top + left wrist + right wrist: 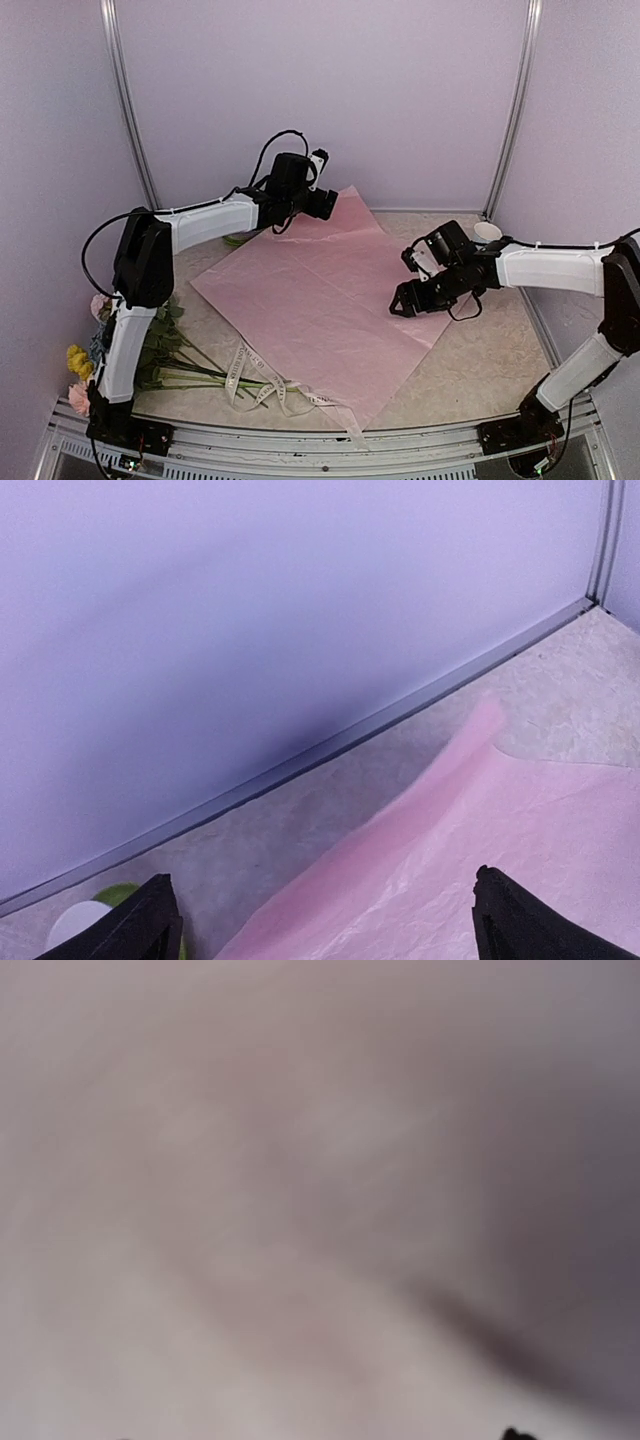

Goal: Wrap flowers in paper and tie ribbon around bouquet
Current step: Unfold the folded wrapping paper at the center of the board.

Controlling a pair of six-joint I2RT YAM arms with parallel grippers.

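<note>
Paper (320, 290) lies flat on the table (480, 370), turned like a diamond. One corner points to the back wall (320, 90) and one to the front rail. The back corner curls up a little off the table. The front corner comes right up to the front edge. The left and right corners stop short of the side walls, so bare table shows on both sides, more of it on the right.

The left gripper (330, 203) hangs over the curled back corner. Its two black fingers (150, 925) are spread wide and grip nothing. The paper is below them. A small round green and white thing (85, 915) sits just left of them, by the wall.

The right gripper (400, 303) is low over the right edge of the paper. Its own camera shows only a pink blur and one black fingertip (512, 1433) far off in the bottom corner. Its jaws look spread, with nothing held.

The flowers (150, 350) lie by the left arm's base, off the paper. Their blooms are at the left and the long stems point right, along the front edge. The ribbon (250, 378) lies in loose loops at the stem ends, touching the paper's near edge.
</note>
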